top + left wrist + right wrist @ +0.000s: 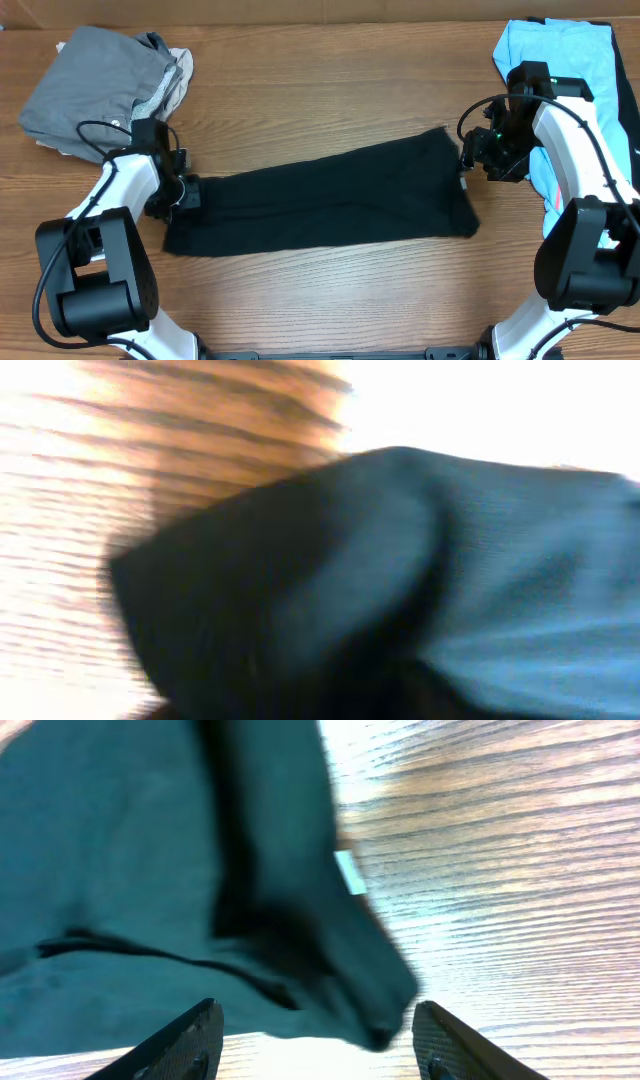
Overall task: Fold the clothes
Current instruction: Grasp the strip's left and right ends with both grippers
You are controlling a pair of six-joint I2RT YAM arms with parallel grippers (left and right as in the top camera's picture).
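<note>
Straight to the black T-shirt [320, 205]: lies flat across the middle of the wooden surface [320, 80], folded into one long band. Runs crossways with a slight tilt, its right end a touch farther from the arm bases than its left. Carries a small white label [349, 872] on its right-hand edge, visible in the right wrist view. Looks dark teal there under the glare, creased by one dark fold line, with a corner drooping toward the lens.

At the T-shirt's left end: left arm [120, 185] reaching in, left jaws right down at the cloth edge. Cannot tell whether closed on the fabric or merely pressed against it. Left wrist view blurred, filled with dark cloth and a strip of wood grain.

At the T-shirt's right end: right arm [570, 140] bent over the label corner, right jaws standing wide apart, gripping nothing. Dark fingers [190, 1045] low in the wrist view, one on each side of the drooping corner, clear of the cloth.

Farther out, beyond the T-shirt's right end and toward the far side: light blue T-shirt [560, 60], spread out, partly hidden under the right arm. Beyond the left end, far side again: grey garment [90, 90] in a loose heap, with a paler piece [180, 80] at its edge, well apart from the black T-shirt.
</note>
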